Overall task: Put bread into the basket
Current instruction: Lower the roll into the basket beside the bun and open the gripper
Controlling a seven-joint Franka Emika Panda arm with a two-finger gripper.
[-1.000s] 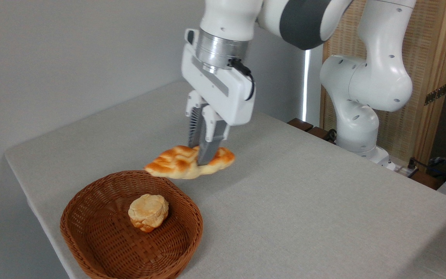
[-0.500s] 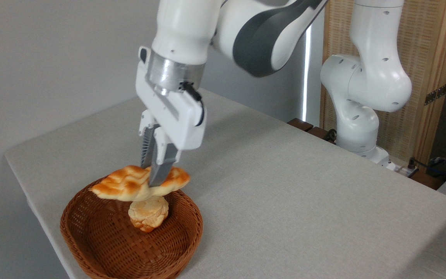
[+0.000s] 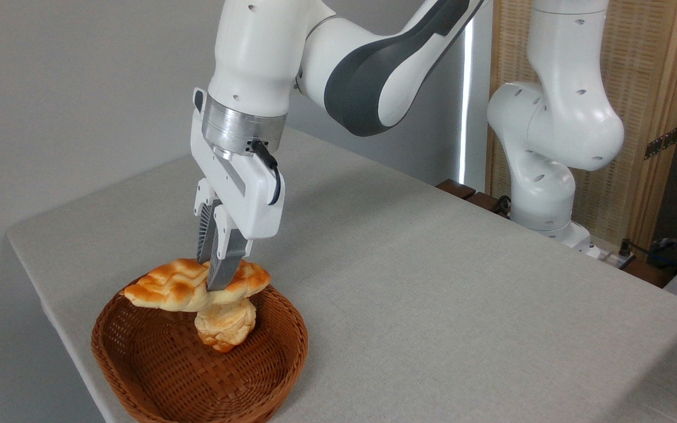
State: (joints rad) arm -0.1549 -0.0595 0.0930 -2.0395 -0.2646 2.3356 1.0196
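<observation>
Since the frames 1 s and 0.5 s before, the arm had carried the bread from the bare table beyond the basket to a spot above it, and it had dropped slightly lower over the last half second. The gripper pointed downward and was clenched across the loaf near its 3 o'clock end, so the long pointed end toward 9 o'clock hung free and level. That off-centre pinch likely kept the fingers clear of the wicker rim. The loaf hovered over the basket's 12 o'clock half, directly above the 1 small bun inside; whether they touched could not be told. The bread remained held, not yet released.
</observation>
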